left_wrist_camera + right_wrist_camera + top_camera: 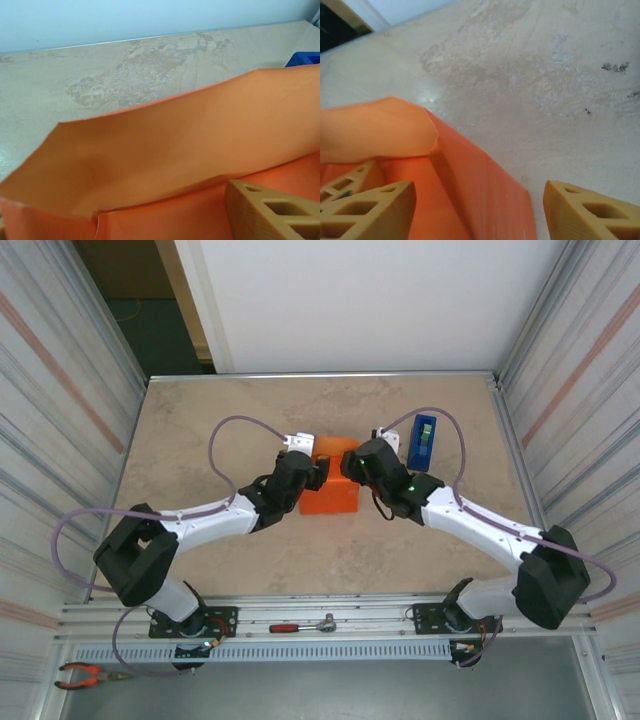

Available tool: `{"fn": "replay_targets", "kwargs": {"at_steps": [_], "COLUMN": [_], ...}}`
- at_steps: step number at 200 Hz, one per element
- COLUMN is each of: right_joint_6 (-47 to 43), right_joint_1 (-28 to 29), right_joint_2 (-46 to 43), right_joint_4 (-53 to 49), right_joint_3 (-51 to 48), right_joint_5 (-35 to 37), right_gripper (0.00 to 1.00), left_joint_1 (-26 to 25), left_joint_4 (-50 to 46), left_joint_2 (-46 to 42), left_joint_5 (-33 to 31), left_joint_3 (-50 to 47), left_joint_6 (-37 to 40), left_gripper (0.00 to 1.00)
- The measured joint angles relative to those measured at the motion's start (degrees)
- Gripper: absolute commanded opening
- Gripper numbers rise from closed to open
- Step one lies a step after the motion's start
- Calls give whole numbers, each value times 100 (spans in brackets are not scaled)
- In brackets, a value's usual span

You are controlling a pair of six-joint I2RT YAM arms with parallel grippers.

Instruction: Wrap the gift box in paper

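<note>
The paper [330, 495] is seen at the middle of the tabletop [200, 420], folded up into a raised flap, and is flanked closely by the left tool [318, 475] and right tool [477, 210], both held spread at its opposite edges.

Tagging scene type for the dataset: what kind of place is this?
Probably a lab robot cell, not a home: panelled walls box in a stone-look table, the arms mount on an aluminium rail, and pliers and a red-handled tool lie nearby.
</note>
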Motion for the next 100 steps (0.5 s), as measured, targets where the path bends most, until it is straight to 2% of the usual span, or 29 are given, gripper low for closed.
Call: {"fn": "replay_targets", "kwargs": {"at_steps": [38,66,85,91,100], "right_joint_6": [28,20,-20,-52,-70], "right_joint_1": [-33,17,122,142,170], "right_joint_2": [-146,-83,96,153,243], "right_joint_4": [-35,162,293,323,358], "right_joint_3": [-11,-116,-133,-136,-138], "right_joint_5": [-4,22,140,184,240], "right_gripper": [75,70,60,54,41], "left_joint_1": [-50,-59,-70,-76,-79], "left_joint_4": [7,52,72,72,72], "left_joint_2": [0,-2,-4,-4,-7], "left_joint_5": [-76,-118,-127,-146,-162], "left_joint_3": [-7,-39,-57,-57,-61], "left_joint_6": [-2,-26,-46,-46,-46], "left_gripper": [67,67,67,66,66]}}
